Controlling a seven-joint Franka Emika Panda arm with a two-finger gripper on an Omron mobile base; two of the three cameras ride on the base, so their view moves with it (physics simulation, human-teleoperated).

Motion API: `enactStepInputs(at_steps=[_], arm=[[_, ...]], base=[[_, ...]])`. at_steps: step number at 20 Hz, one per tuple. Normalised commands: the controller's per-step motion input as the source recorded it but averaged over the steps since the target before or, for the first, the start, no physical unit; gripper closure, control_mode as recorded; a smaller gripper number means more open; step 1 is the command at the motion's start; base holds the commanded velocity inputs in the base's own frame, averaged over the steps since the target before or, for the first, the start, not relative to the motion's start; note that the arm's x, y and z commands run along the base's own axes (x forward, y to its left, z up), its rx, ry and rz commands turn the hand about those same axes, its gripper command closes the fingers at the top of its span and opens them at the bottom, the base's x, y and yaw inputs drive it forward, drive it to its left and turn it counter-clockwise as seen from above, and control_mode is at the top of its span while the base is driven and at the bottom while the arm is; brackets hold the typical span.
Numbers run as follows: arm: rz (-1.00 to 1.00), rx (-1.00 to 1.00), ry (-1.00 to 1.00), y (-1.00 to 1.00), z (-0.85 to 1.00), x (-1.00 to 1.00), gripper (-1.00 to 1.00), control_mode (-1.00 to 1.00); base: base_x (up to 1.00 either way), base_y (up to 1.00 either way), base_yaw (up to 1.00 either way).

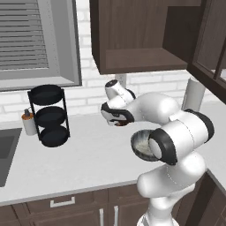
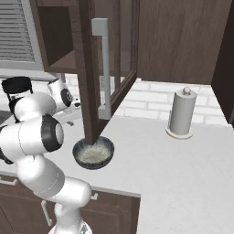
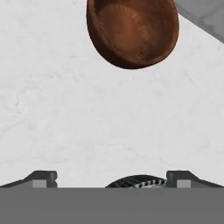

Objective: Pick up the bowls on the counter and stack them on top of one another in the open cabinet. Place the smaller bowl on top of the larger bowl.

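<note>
Bowls sit apart on the white counter (image 1: 88,154): the wider grey bowl (image 2: 93,153) with its pale speckled inside rests near the front edge, under the hanging corner of a glass-paned cabinet door (image 2: 106,68), and in the left base view it is partly hidden by the robot's elbow. The small reddish-brown bowl (image 3: 132,31) lies upright on the counter at the top of the hand view, well ahead of the pincer (image 3: 111,178), whose two finger tips stand wide apart with nothing between them. In the left base view the hand hangs low over the counter, just above a sliver of that brown bowl. The open cabinet (image 1: 141,59) hangs on the wall above, its wooden shelf bare. A black three-tier rack (image 1: 48,115) stands at the left by the brick wall, a small bottle (image 1: 29,122) beside it, and a paper-towel roll (image 2: 181,113) stands further right.
</note>
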Motion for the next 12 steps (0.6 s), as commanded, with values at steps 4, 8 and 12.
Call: enactStepInputs(at_steps=[4, 8, 12], arm=[[0.03, 0.00, 0.00, -0.13, -0.16, 0.31, -1.00, -1.00], [0.00, 0.00, 0.00, 0.00, -0.15, 0.39, -1.00, -1.00], [0.00, 0.00, 0.00, 0.02, -0.19, 0.45, -1.00, -1.00]], base=[[0.00, 0.00, 0.00], [0.00, 0.00, 0.00], [0.00, 0.00, 0.00]])
